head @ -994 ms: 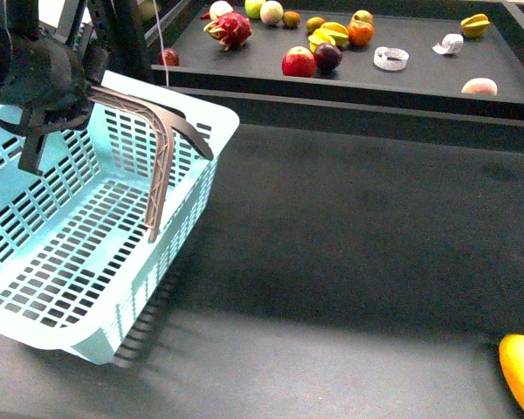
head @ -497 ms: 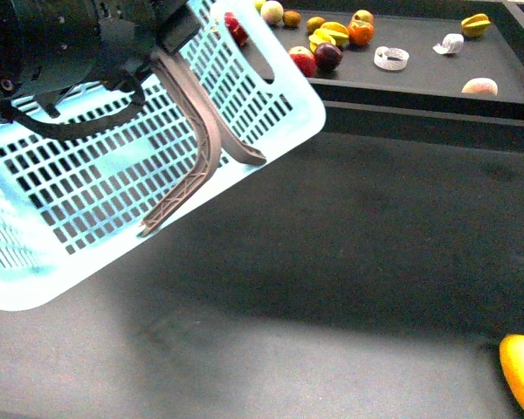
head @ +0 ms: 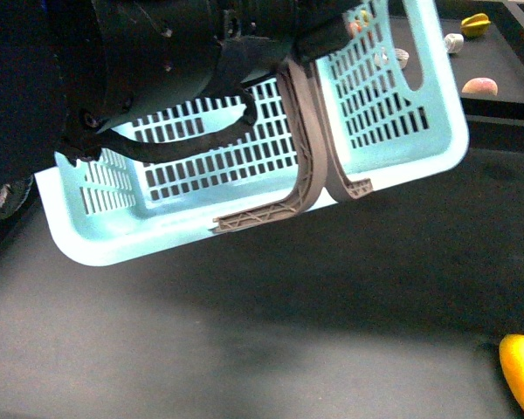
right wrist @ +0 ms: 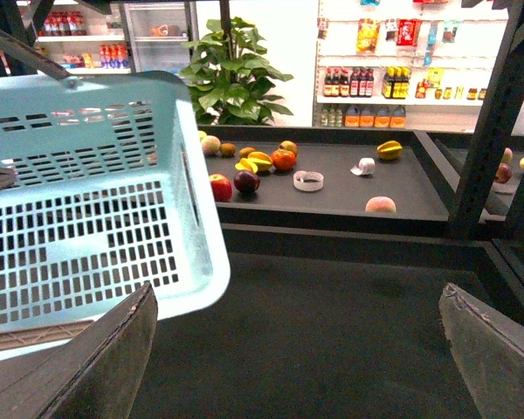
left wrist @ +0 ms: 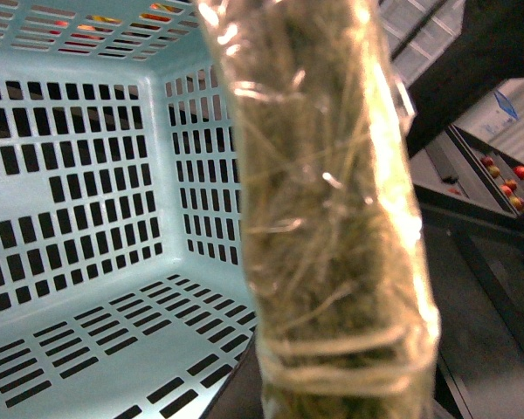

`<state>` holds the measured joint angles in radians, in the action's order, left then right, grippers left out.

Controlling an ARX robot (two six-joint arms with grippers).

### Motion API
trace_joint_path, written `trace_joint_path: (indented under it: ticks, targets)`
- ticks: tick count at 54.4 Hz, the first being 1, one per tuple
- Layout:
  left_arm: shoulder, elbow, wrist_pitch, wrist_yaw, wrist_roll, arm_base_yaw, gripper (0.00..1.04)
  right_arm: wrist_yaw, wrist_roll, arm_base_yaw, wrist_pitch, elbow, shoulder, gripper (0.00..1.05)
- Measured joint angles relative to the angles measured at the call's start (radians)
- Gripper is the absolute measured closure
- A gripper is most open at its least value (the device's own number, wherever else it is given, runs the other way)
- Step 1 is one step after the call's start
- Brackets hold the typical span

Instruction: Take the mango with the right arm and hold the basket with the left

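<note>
The light blue basket (head: 402, 148) hangs tilted in the air, its open side facing the front camera and its grey-brown handles (head: 310, 166) across its wall. My left gripper (head: 307, 45) is shut on a handle at the top of the front view. The left wrist view shows that taped handle (left wrist: 332, 218) close up, with the empty basket floor (left wrist: 87, 349) behind it. The mango (head: 522, 371) lies on the dark table at the front right edge, partly cut off. My right gripper (right wrist: 306, 367) is open and empty above the table, with the basket (right wrist: 96, 218) beside it. The mango is not in the right wrist view.
A raised black shelf (right wrist: 332, 196) at the back holds several fruits, among them a yellow star fruit (head: 474, 24), a peach (head: 479, 86) and a red apple (right wrist: 220, 187). A black metal post (right wrist: 493, 113) stands by the shelf. The dark table (head: 332, 305) lies below the basket.
The left arm has lifted the basket off the table and swung it up and to the right, tipping it over. The arm now fills the upper left. The mango has not moved.
</note>
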<state>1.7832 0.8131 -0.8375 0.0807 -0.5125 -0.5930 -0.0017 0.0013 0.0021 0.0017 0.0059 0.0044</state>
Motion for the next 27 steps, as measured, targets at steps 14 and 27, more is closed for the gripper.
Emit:
trace_joint_path:
  ticks: [14,27]
  targets:
    - [0.025,-0.017,0.015,-0.008,0.087,-0.010,1.00,0.000,0.000,0.000,0.000,0.000,0.000,0.08]
    - [0.032,-0.060,0.026,-0.010,0.137,0.000,1.00,0.000,0.000,0.000,0.000,0.000,0.000,0.08]
